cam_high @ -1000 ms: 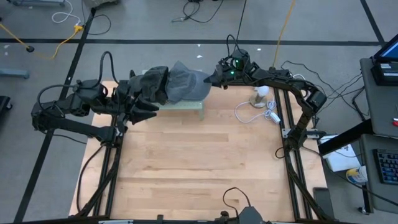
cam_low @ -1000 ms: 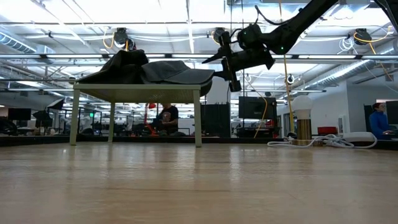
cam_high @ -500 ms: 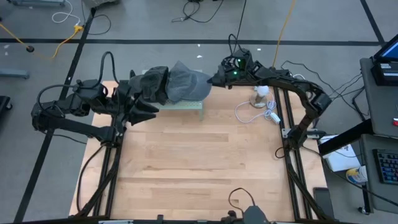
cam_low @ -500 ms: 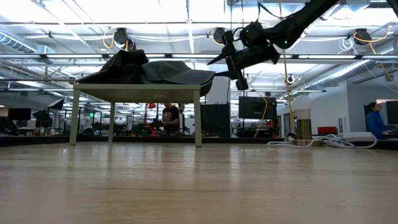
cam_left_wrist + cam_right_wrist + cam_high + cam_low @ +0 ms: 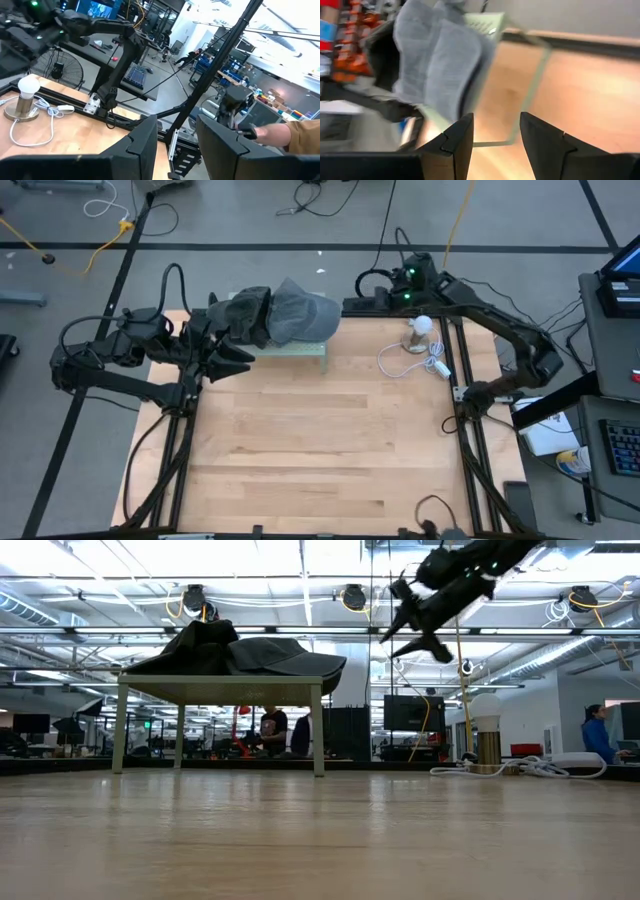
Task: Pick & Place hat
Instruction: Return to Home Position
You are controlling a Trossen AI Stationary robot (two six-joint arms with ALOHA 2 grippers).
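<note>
Bare wood runs across the table point(image 5: 320, 450) from near edge to the shelf point(image 5: 318, 352) at the far edge; a bulb point(image 5: 421, 328) and cable point(image 5: 398, 362) sit by the far right corner. On the shelf, gray caps point(image 5: 302, 312) lie stacked beside black caps point(image 5: 248, 315). The left gripper point(image 5: 232, 358), spread, hangs at the shelf's left end; the right gripper point(image 5: 352, 305), spread and empty, hovers off its right end.

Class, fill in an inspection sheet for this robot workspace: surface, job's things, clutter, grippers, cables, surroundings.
Surface: wooden table, light planks.
Job's things: gray caps and black caps piled side by side on the shelf.
Clutter: bulb lamp standing on the table.
Grippers: left gripper open, by the shelf's black-cap end; right gripper open, raised clear of the caps.
Cables: white cord looped beside the lamp.
Surroundings: person seated beyond the table.
</note>
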